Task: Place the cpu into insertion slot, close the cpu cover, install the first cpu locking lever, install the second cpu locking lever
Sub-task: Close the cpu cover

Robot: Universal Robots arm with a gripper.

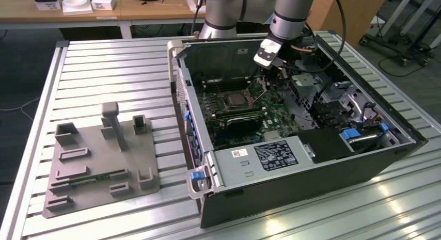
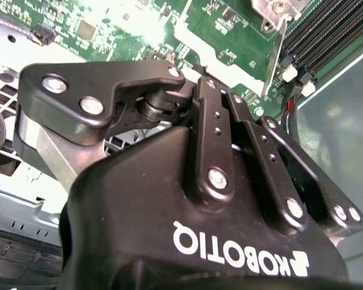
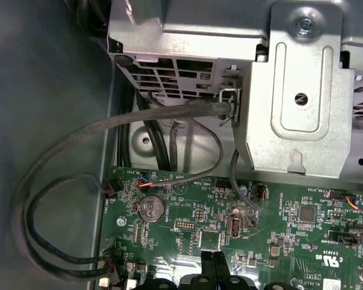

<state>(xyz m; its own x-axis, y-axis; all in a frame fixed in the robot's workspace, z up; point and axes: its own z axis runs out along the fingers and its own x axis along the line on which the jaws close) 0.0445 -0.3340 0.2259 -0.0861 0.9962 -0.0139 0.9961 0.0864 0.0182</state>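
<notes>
- The insertion slot (image 1: 224, 98) sits in the green circuit board (image 1: 276, 121) inside the open computer case (image 1: 310, 188), with the memory slots (image 2: 327, 30) just beside it.
- A pale square at the slot's centre may be the cpu (image 1: 235, 99) already lying in place. Whether it is fully seated cannot be told.
- By its look, the cpu would be light, stiff and flat, with a smooth metal top that could slip. Its underside is likely delicate, so the outer edges are the safe place to take hold.
- A silver plate corner (image 2: 272, 9) with a screw belongs to the socket's metalwork. Whether the cpu cover is down cannot be told.
- A thin metal rod (image 2: 275, 57), probably a locking lever, runs from that corner toward the gripper. It looks springy and best pressed near its free end. Contact with the gripper is hidden.
- The gripper (image 3: 213, 264) hangs low over the board, its fingers pressed together with nothing visible between them.
- Dark cables (image 3: 66, 151) loop nearby along the case wall.
- The case rests on a slatted table (image 1: 110, 75), well apart from a grey fixture (image 1: 96, 162).
</notes>
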